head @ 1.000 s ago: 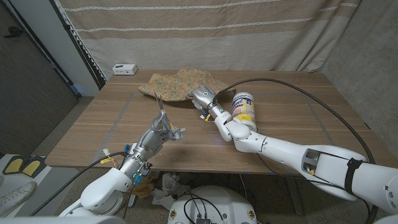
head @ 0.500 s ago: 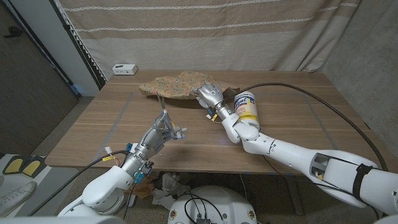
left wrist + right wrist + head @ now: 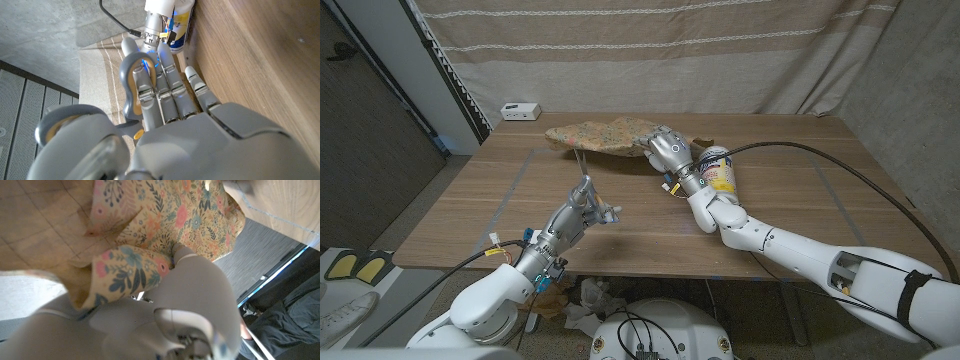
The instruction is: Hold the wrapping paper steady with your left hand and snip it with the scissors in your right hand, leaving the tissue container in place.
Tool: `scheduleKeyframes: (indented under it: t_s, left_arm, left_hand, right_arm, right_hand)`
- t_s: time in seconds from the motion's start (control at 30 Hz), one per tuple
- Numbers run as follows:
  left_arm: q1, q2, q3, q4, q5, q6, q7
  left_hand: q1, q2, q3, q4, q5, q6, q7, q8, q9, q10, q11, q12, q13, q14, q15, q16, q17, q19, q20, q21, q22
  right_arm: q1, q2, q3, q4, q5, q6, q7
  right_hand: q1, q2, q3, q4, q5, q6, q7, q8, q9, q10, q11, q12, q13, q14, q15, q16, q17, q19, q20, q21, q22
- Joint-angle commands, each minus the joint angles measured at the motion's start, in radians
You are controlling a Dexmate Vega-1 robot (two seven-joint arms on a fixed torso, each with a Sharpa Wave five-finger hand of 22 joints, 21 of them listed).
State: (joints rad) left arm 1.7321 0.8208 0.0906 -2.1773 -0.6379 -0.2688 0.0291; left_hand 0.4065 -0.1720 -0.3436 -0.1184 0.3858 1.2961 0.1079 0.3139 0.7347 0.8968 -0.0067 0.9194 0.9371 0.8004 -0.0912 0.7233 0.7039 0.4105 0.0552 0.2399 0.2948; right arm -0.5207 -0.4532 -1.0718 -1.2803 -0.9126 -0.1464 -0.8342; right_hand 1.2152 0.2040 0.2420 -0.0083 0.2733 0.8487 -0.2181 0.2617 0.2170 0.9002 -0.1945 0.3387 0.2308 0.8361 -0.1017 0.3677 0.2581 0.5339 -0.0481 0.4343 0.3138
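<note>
A wooden table (image 3: 790, 215) is seen, marked with faint tape lines. Floral wrapping paper (image 3: 600, 134) is spread just beyond the right hand (image 3: 670, 150). A tissue container (image 3: 718, 171) is stood beside that hand's wrist.

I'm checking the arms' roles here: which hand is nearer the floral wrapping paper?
The right hand is nearer: it grips the wrapping paper at its edge. The left hand, holding the scissors, is apart from it, nearer the robot.

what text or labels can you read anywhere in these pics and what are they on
None can be read.
Tissue container: its yellow and white label carries print, too blurred to read.
White box at the table's far edge: no legible marking.
Wrapping paper: a floral pattern, no words.
</note>
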Motion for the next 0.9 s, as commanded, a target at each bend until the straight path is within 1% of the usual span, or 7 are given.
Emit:
scheduleKeyframes:
  t_s: [0.03, 0.4, 0.47, 0.5, 0.53, 0.6, 0.9]
  left_arm:
    - [0.005, 0.029, -0.034, -0.041, -0.041, 0.049, -0.023]
    - [-0.033, 0.033, -0.011, -0.026, -0.055, 0.061, -0.054]
    - [-0.041, 0.037, -0.006, -0.025, -0.061, 0.068, -0.060]
    - [-0.043, 0.039, -0.004, -0.026, -0.059, 0.072, -0.058]
    - [-0.046, 0.040, -0.002, -0.025, -0.062, 0.072, -0.060]
    - [-0.049, 0.042, 0.000, -0.024, -0.062, 0.076, -0.059]
    - [-0.053, 0.056, 0.004, -0.022, -0.074, 0.086, -0.063]
  left_hand:
    - [-0.005, -0.004, -0.006, 0.002, -0.001, -0.004, 0.011, 0.000, 0.008, 0.092, -0.080, 0.082, 0.001, 0.005, -0.041, 0.010, 0.002, 0.001, 0.007, 0.000, 0.003]
    - [-0.007, -0.003, -0.005, 0.001, -0.002, -0.003, 0.012, -0.004, 0.007, 0.089, -0.081, 0.086, 0.006, 0.004, -0.040, 0.012, -0.001, 0.000, -0.003, -0.001, 0.003]
    - [-0.007, -0.003, -0.005, 0.000, -0.002, 0.001, 0.011, -0.003, 0.006, 0.089, -0.082, 0.086, 0.007, 0.003, -0.040, 0.012, 0.000, -0.001, -0.004, -0.001, 0.003]
    - [-0.006, -0.003, -0.005, 0.000, -0.002, 0.000, 0.009, -0.003, 0.007, 0.088, -0.080, 0.087, 0.007, 0.003, -0.040, 0.012, -0.001, 0.000, -0.003, -0.001, 0.002]
    - [-0.006, -0.003, -0.005, 0.000, -0.002, 0.001, 0.010, -0.004, 0.006, 0.090, -0.081, 0.086, 0.005, 0.003, -0.039, 0.012, -0.002, 0.000, -0.004, -0.001, 0.002]
    - [-0.006, -0.003, -0.005, -0.001, -0.003, 0.000, 0.011, -0.004, 0.007, 0.092, -0.081, 0.084, 0.000, 0.004, -0.039, 0.013, -0.002, 0.000, -0.003, -0.001, 0.002]
    - [-0.005, -0.004, -0.005, -0.003, -0.003, -0.001, 0.009, -0.007, 0.006, 0.089, -0.080, 0.087, 0.004, 0.002, -0.041, 0.017, 0.002, 0.000, -0.003, -0.001, 0.002]
  right_arm:
    - [-0.023, -0.028, 0.036, -0.009, -0.032, 0.060, -0.187]
    - [-0.016, -0.036, 0.037, 0.001, -0.070, 0.072, -0.241]
    - [-0.013, -0.036, 0.037, 0.002, -0.073, 0.076, -0.247]
    - [-0.011, -0.035, 0.036, 0.005, -0.076, 0.080, -0.254]
    - [-0.009, -0.035, 0.035, 0.008, -0.079, 0.083, -0.259]
    - [-0.005, -0.034, 0.032, 0.014, -0.088, 0.083, -0.271]
    - [-0.010, -0.031, 0.065, 0.019, -0.122, 0.120, -0.283]
  right_hand:
    - [0.011, 0.002, 0.011, 0.002, -0.004, 0.015, 0.002, -0.006, 0.003, 0.006, -0.001, 0.002, 0.004, 0.002, -0.139, 0.010, 0.007, -0.002, -0.119, 0.020, 0.010]
    - [0.025, -0.002, 0.008, 0.006, -0.009, 0.040, 0.003, -0.054, 0.010, 0.011, -0.001, -0.019, 0.020, 0.049, -0.139, 0.051, 0.012, -0.057, -0.138, 0.195, 0.099]
    - [0.027, -0.004, 0.001, 0.008, -0.008, 0.042, 0.003, -0.058, 0.013, 0.014, -0.001, -0.030, 0.035, 0.044, -0.140, 0.059, 0.008, -0.108, -0.140, 0.325, 0.115]
    - [0.024, -0.010, -0.006, 0.009, -0.006, 0.046, 0.002, -0.058, 0.014, 0.027, 0.002, -0.046, 0.057, 0.043, -0.147, 0.070, -0.003, -0.229, -0.147, 0.641, 0.009]
    - [0.017, -0.005, -0.004, 0.012, -0.005, 0.046, 0.001, -0.059, 0.014, 0.025, -0.001, -0.052, 0.064, 0.043, -0.143, 0.068, -0.008, -0.273, -0.140, 0.783, -0.088]
    - [0.006, -0.008, -0.005, 0.013, -0.004, 0.046, 0.000, -0.059, 0.014, 0.026, -0.003, -0.057, 0.071, 0.048, -0.141, 0.063, -0.012, -0.319, -0.132, 0.905, -0.125]
    - [0.001, -0.009, -0.004, 0.010, -0.002, 0.048, 0.000, -0.058, 0.014, 0.027, -0.004, -0.061, 0.076, 0.059, -0.140, 0.060, -0.013, -0.334, -0.130, 0.942, -0.129]
